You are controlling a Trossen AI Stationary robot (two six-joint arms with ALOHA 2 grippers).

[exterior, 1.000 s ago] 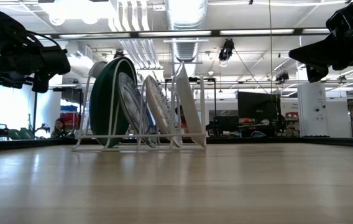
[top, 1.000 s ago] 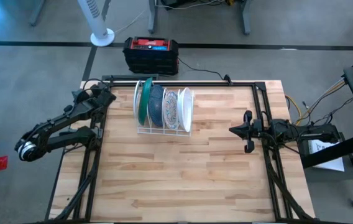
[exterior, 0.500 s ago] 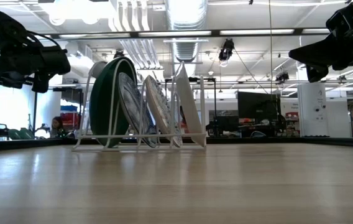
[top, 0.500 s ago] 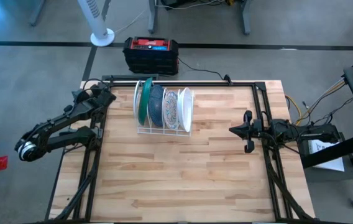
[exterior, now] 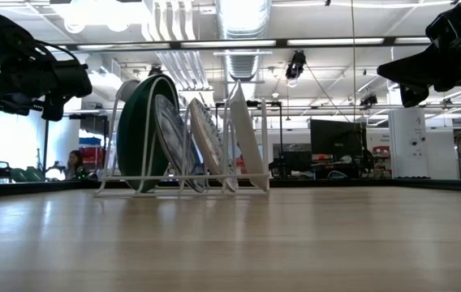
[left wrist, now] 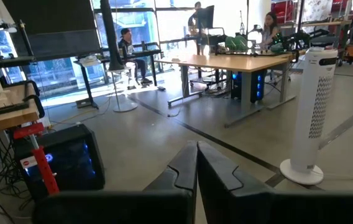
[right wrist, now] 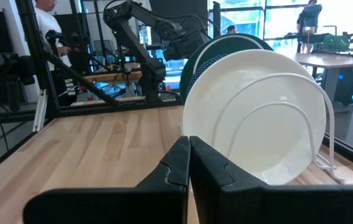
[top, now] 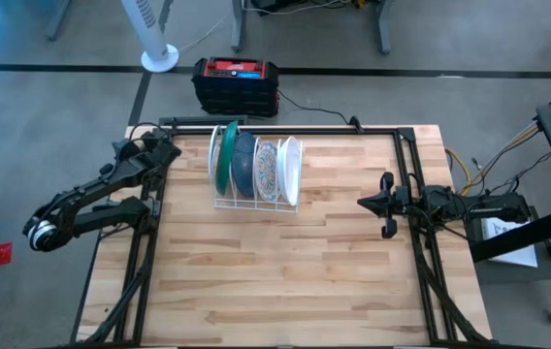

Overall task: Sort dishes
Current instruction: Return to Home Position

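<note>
Presently right gripper (right wrist: 189, 143) clenched, empty; white plate (right wrist: 257, 118) stands ahead of its tips, then patterned plate (top: 267, 170), teal plate (top: 245, 165), green plate (top: 225, 160), all upright in wire rack (top: 256, 205); left gripper (left wrist: 196, 148) beyond, clenched, empty; likely risk: careless arm swing clips rack, topples dishes.

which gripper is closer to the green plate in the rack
Left. The left gripper is well off the rack's left end, but nearer the green plate, which stands near that end. The right gripper is well past the rack's opposite end.
</note>
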